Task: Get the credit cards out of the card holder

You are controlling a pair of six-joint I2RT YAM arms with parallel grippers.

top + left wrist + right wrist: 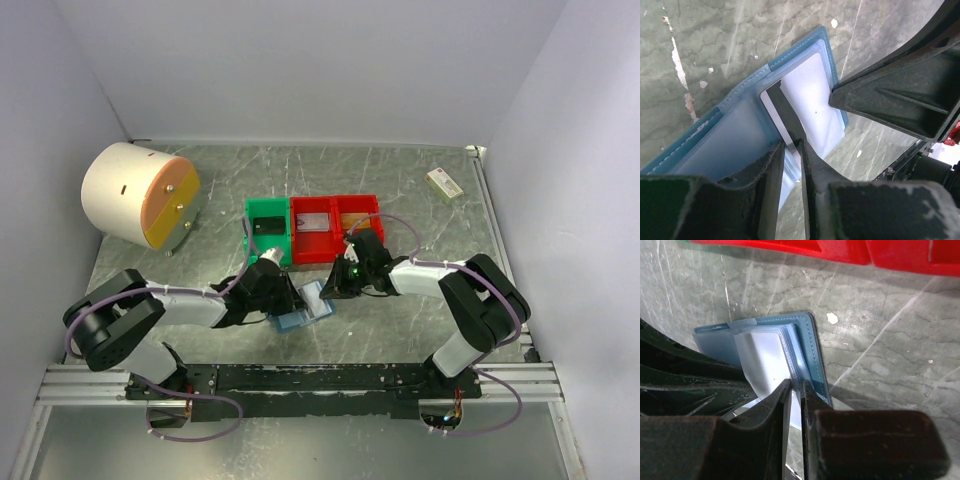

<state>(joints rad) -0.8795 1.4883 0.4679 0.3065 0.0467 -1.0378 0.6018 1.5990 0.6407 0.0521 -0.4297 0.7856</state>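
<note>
Card holder [303, 307], open on the surface [400, 190] between both arms; probably light and floppy. Right gripper [796, 385]: jaws pinching its cover edge. Left gripper [790, 146]: jaws narrow at the exposed edge of a credit card [812, 95], likely stiff and slick; hold cannot be told.

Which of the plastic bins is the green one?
The leftmost bin, closest to the cream drum; the bins to its right are red.
</note>
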